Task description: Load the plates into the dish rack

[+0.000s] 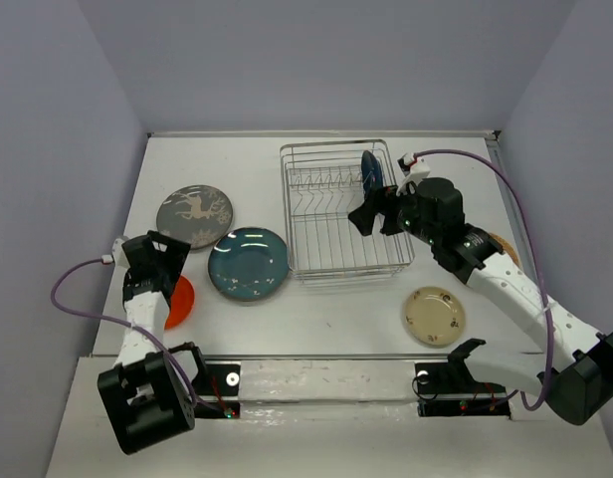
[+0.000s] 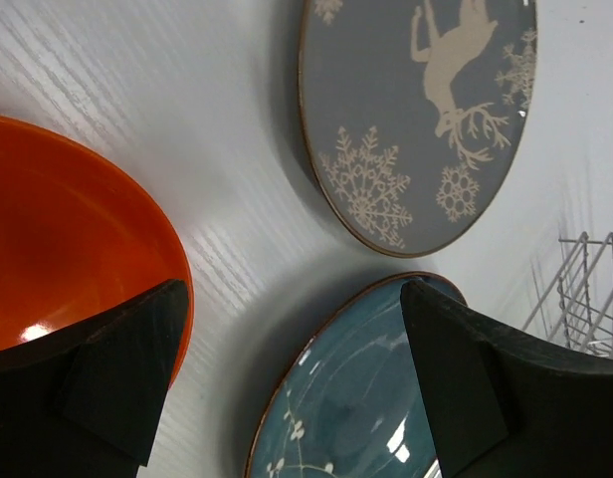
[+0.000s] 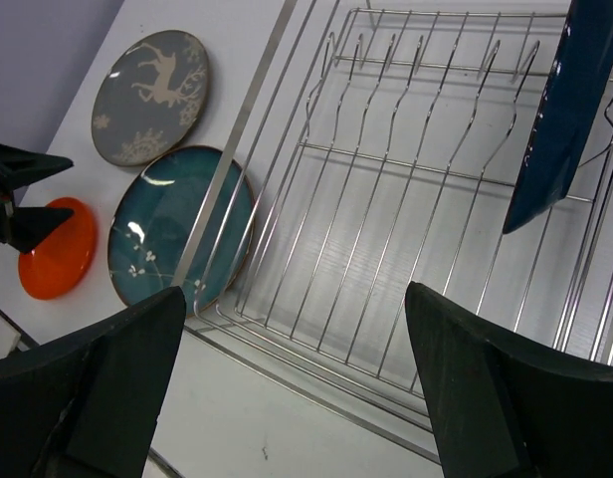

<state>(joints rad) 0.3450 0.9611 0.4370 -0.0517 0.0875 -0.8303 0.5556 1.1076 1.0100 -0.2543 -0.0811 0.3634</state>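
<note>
From above, your rack [image 1: 336, 261] sits in the middle of the table [image 1: 237, 159], with the blue plate [image 1: 370, 171] standing on edge at its far right end. The grey plate [image 1: 194, 215], teal plate [image 1: 249, 264] and orange plate [image 1: 179, 302] lie flat to the left of the rack. The cream plate [image 1: 434, 316] lies in front of its right corner, and a sliver of the tan plate [image 1: 505, 245] shows behind the right arm. Your right gripper [image 1: 362, 217] hovers over the right side of the rack. Your left gripper [image 1: 175, 259] hangs between the orange and grey plates. At the left wrist, the gripper [image 2: 292, 299] is spread wide and holds nothing. The orange plate [image 2: 68, 239] is under its left finger, the teal plate [image 2: 356, 398] under its right one, the grey plate [image 2: 416, 119] ahead, and a rack [image 2: 585, 289] corner at the right edge. At the right wrist, the gripper [image 3: 295, 294] is likewise spread and empty above the rack [image 3: 386, 249] floor. The blue plate [image 3: 565, 110] stands tilted at the right end of the prong row, apart from the fingers. The grey plate [image 3: 152, 95], teal plate [image 3: 177, 229] and orange plate [image 3: 56, 261] lie outside the rack's left wall.
</note>
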